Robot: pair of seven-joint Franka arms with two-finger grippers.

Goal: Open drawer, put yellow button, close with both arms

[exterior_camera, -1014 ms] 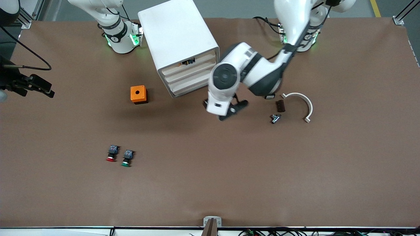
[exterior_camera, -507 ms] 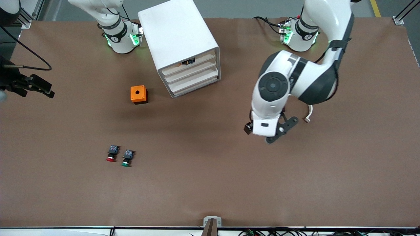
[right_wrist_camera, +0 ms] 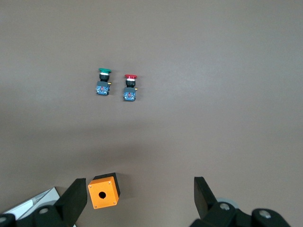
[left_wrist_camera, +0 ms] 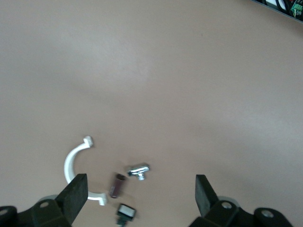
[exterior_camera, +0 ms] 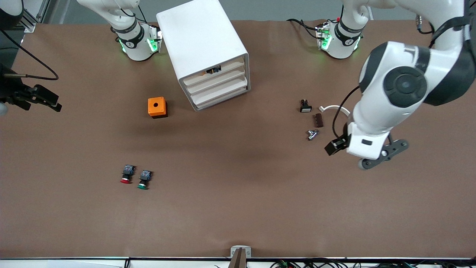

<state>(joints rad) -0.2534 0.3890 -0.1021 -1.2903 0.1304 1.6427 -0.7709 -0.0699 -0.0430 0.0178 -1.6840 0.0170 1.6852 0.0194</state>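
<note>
The white cabinet [exterior_camera: 208, 48] stands near the right arm's base. Its top drawer [exterior_camera: 217, 71] sits pushed in. A small dark and orange thing [exterior_camera: 213, 70], likely the yellow button, shows in that drawer's front gap. My left arm's hand [exterior_camera: 368, 145] hangs high over the table toward the left arm's end, beside several small parts. My left gripper [left_wrist_camera: 140, 196] is open and empty. My right gripper [right_wrist_camera: 139, 196] is open and empty, high above the orange box [right_wrist_camera: 104, 191]; it shows at the left edge of the front view.
A red-capped button [exterior_camera: 126, 175] and a green-capped button [exterior_camera: 144, 179] lie side by side, nearer the front camera than the orange box [exterior_camera: 157, 107]. A white curved clamp [exterior_camera: 336, 108], a brown piece [exterior_camera: 318, 120], a metal piece [exterior_camera: 312, 134] and a white-capped switch [exterior_camera: 305, 106] lie by the left hand.
My left arm has swung away from the cabinet's front toward the left arm's end of the table and risen. The cabinet, buttons and small parts have not moved.
</note>
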